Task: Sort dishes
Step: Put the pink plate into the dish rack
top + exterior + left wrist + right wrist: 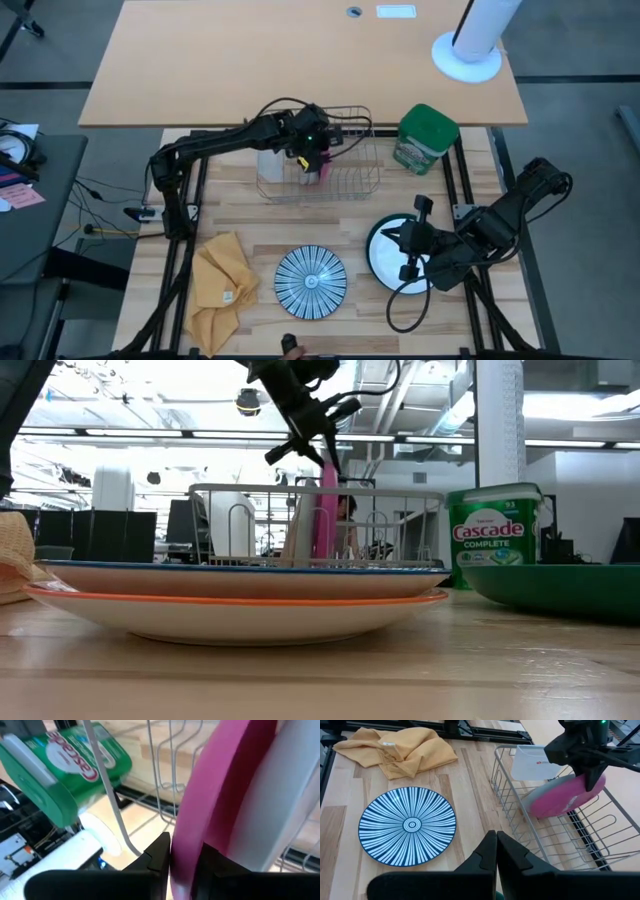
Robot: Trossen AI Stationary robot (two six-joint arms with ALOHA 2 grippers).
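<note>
Left gripper (313, 158) sits over the wire rack (350, 185) at about 12 o'clock on the table (260, 225), fingers (160, 855) pinched on the rim of the pink plate (565, 796), which stands on edge in the rack beside a frosted container (535, 762). Right gripper (402, 238) waits at 4 o'clock, fingers together and holding nothing, above the green-rimmed white plate (380, 255). Largest first: rack at 12 o'clock; yellow cloth (222, 280) at 8 o'clock; white plate at 4 o'clock; blue striped plate (310, 282) at 6 o'clock, flat on the wood, apart from the cloth and the white plate; green Cascade canister (425, 138) at 1 o'clock just beside the rack. Low view shows the striped plate stacked on an orange-rimmed plate (240, 610).
</note>
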